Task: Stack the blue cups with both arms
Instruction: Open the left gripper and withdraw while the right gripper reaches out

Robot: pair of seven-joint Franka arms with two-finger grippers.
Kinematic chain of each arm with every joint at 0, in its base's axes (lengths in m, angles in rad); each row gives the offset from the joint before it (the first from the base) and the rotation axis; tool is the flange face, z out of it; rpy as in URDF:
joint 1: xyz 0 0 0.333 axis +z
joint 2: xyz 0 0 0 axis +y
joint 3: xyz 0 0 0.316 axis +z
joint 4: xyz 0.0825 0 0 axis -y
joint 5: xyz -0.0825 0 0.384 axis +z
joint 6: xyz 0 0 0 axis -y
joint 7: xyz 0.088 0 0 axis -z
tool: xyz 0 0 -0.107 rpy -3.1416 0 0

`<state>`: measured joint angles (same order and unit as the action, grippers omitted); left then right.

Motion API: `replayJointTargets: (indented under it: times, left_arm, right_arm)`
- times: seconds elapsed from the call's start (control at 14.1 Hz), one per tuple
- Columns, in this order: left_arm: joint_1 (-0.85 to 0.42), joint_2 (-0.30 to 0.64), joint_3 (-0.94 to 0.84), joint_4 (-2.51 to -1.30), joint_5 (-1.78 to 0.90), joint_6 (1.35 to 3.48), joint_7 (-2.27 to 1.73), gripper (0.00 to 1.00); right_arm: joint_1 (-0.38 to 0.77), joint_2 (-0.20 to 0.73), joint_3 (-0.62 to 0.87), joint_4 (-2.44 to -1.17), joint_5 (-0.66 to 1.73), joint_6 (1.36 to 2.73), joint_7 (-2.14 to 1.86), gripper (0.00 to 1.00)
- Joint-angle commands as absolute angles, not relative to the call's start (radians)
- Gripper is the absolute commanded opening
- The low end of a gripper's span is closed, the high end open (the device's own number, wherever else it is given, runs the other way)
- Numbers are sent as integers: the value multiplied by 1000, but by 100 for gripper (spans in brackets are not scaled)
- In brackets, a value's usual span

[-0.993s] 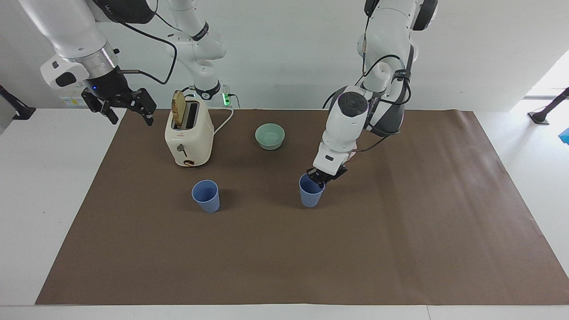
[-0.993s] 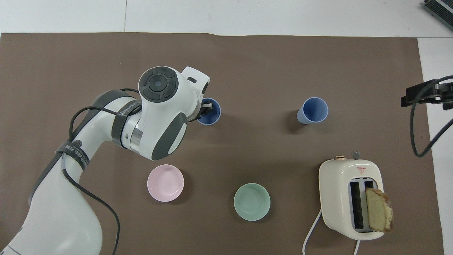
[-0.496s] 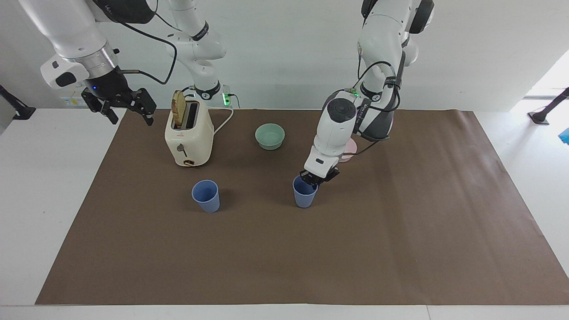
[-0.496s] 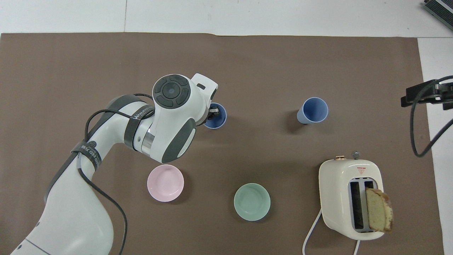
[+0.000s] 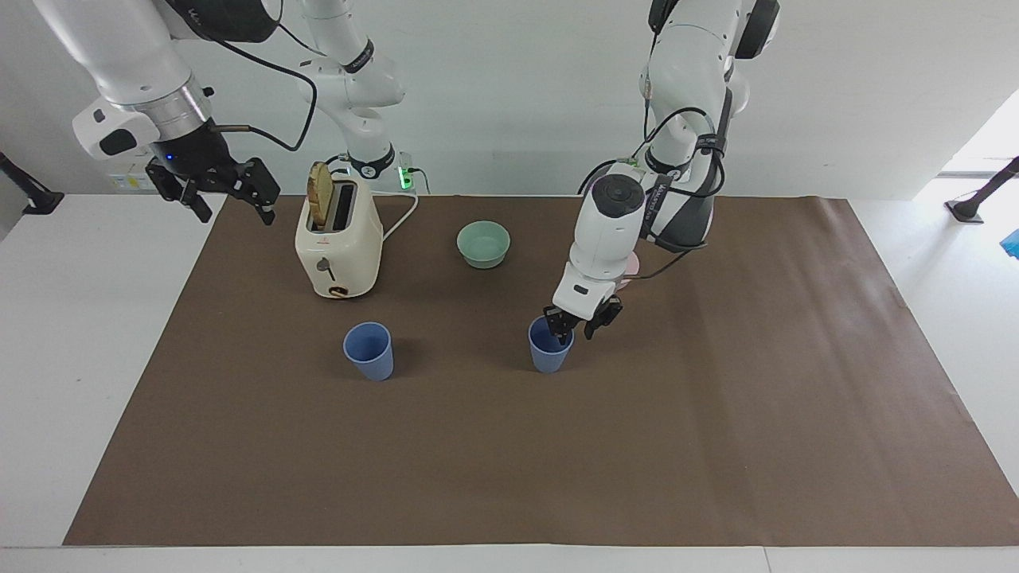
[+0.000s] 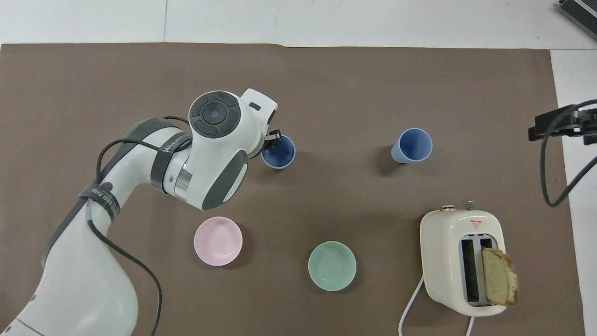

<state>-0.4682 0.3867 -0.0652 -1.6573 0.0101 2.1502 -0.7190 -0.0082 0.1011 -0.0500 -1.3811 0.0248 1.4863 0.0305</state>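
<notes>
Two blue cups stand upright on the brown mat. One cup (image 5: 549, 355) (image 6: 279, 154) is at my left gripper (image 5: 577, 321) (image 6: 270, 141). The gripper is open, low at the cup's rim on the side toward the left arm's end, one finger at the rim and the other outside it. The second cup (image 5: 368, 351) (image 6: 413, 145) stands alone toward the right arm's end, beside the first. My right gripper (image 5: 229, 200) (image 6: 557, 127) is open and empty, raised over the mat's edge at the right arm's end, where the arm waits.
A cream toaster (image 5: 338, 239) (image 6: 459, 261) with a bread slice (image 6: 499, 276) in one slot stands nearer to the robots than the second cup. A pale green bowl (image 5: 483, 243) (image 6: 332, 266) and a pink bowl (image 6: 218, 241) lie nearer to the robots than the first cup.
My left gripper slid the cup a little toward the second cup, then opened and let go of its rim. The right arm has not moved.
</notes>
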Motion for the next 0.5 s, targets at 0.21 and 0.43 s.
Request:
replayJointTargets:
  times: [0.21, 0.43]
  left_arm:
    - [-368, 252, -60, -1661, 28, 1984, -511, 100]
    - [-298, 192, -61, -1671, 26, 1909, -384, 100]
  right_arm:
    - [-17, 17, -44, -1552, 52, 1662, -3, 100]
    - [-14, 32, -44, -1603, 52, 1738, 2, 100]
